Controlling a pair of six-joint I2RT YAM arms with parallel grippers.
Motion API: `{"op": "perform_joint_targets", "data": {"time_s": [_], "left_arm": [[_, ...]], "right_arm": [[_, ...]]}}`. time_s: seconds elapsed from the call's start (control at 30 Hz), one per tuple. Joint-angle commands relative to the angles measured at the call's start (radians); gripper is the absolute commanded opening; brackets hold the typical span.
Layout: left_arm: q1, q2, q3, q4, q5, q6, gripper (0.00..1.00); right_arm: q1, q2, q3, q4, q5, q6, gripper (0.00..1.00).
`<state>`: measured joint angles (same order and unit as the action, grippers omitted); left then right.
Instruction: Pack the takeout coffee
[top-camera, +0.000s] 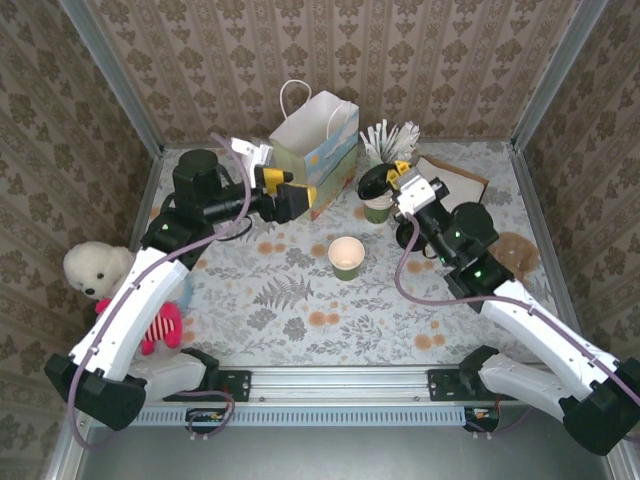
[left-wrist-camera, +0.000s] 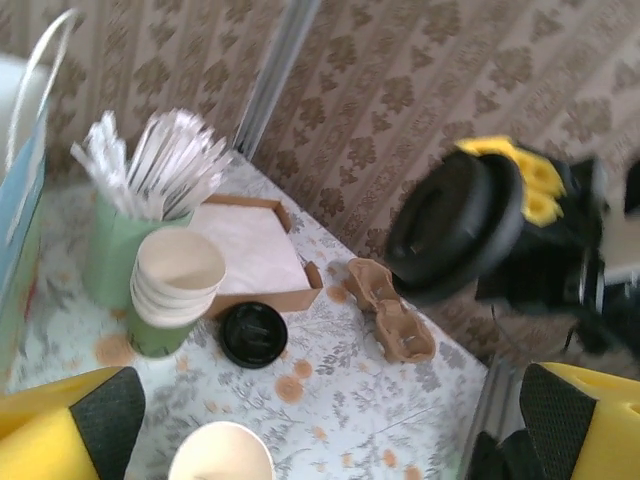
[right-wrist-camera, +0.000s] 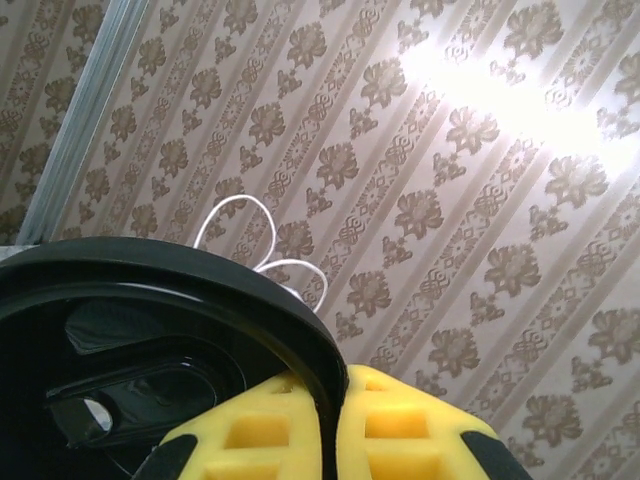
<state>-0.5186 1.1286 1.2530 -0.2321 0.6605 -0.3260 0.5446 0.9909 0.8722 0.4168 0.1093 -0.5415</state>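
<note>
Black lid (right-wrist-camera: 130, 300) in right hand (right-wrist-camera: 333, 415)

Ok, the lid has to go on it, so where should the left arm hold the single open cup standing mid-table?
Probably its green side wall just under the rim, coming in level from the left. The cup stands upright, mouth up, with bare table around it, and its top must stay free for the lid pinched in the right gripper.

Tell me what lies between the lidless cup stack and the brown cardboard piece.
A loose black lid lies flat between the cup stack and the brown cardboard piece, in the left wrist view.
</note>
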Motion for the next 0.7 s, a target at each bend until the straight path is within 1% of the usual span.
{"op": "perform_joint_targets", "data": {"time_s": [0.0,0.07,0.1,0.2,0.3,0.43,0.53,0.67], "left_arm": [[-0.078,-0.039,-0.038,0.09,-0.004,0.26,1.0],[-0.148,-0.04,-0.065,0.155,-0.123,0.323,1.0],[-0.173,-0.034,-0.072,0.193,-0.166,0.333,0.98],[-0.22,-0.003,-0.081,0.286,-0.262,0.315,0.96],[-0.251,0.037,-0.077,0.338,-0.339,0.309,0.95],[-0.255,0.078,-0.071,0.404,-0.335,0.288,0.92],[-0.255,0.117,-0.037,0.391,-0.381,0.277,0.85],[-0.255,0.149,-0.016,0.397,-0.416,0.272,0.72]], "right_arm": [[0.013,0.01,0.139,-0.153,0.037,0.157,0.0],[0.043,0.019,0.135,-0.135,0.09,0.207,0.0],[0.062,0.028,0.135,-0.129,0.127,0.21,0.0],[0.098,0.057,0.168,-0.162,0.227,0.241,0.0],[0.123,0.075,0.185,-0.176,0.246,0.272,0.0],[0.148,0.095,0.206,-0.196,0.273,0.275,0.0],[0.158,0.102,0.213,-0.207,0.274,0.295,0.0],[0.164,0.109,0.22,-0.22,0.279,0.318,0.0]]}}
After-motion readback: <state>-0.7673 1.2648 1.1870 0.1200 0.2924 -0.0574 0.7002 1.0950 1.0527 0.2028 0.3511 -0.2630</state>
